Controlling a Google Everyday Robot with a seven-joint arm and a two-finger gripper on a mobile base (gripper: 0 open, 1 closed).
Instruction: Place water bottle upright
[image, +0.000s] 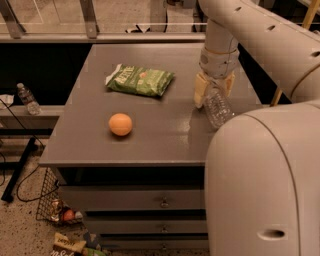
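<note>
Robot body (260, 185): large white shell, filling the lower right of the view and hiding the table's near right corner.

Arm (260, 30): white, entering from the upper right and bending down over the right side of the table.

Table (160, 145): grey flat top above a front of drawers with small pulls.

Wire basket (52, 202): on the floor at the table's lower left, holding small mixed items; its contents are too small to name.

Snack bag (140, 80): green, lying flat at the centre back of the table.

Gripper (215, 96): at the arm's end, low over the right part of the table, pointing down. Pale yellow fingers (201, 90) stand on either side of the bottle's upper end, closing on it.

Water bottle (218, 110): clear ribbed plastic, tilted rather than upright, top between the fingers, base slanting toward the near right.

Orange ball (120, 124): on the table's near left, well apart from the bottle.

Small clear bottle (27, 99): upright on a low ledge left of the table.
</note>
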